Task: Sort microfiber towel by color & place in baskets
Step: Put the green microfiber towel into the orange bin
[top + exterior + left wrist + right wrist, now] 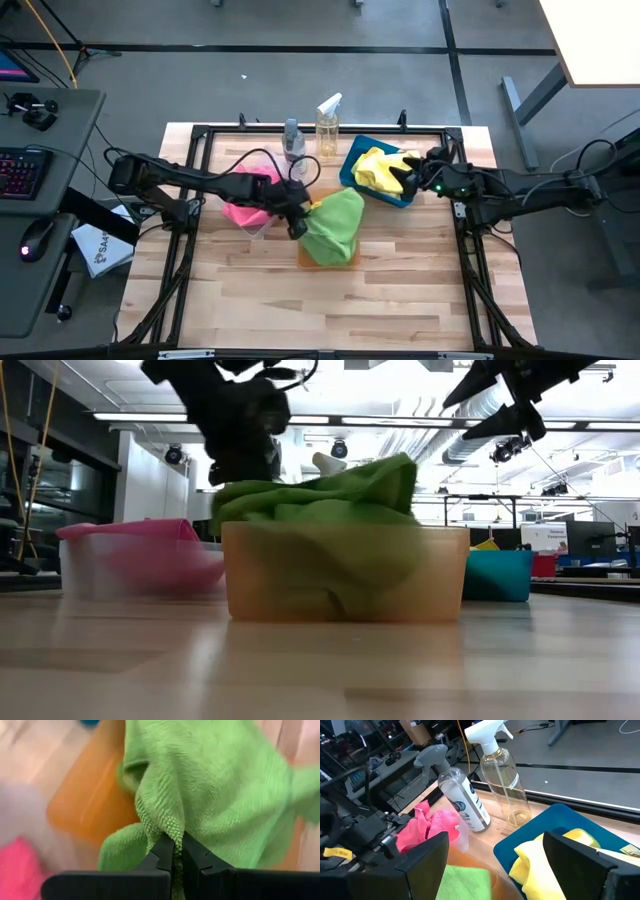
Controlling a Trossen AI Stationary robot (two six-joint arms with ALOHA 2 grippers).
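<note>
- Nearest the low camera, the orange basket sits mid-table with the green towel heaped in it, spilling above the rim.
- Left gripper is over this basket, fingers pinched shut on a fold of the green towel.
- Pink towel lies in the clear basket, to the left.
- Two spray bottles stand at the table's far edge.
- Yellow towel fills the blue basket on the right.
- Right gripper hovers over it, fingers spread apart, holding nothing.
</note>
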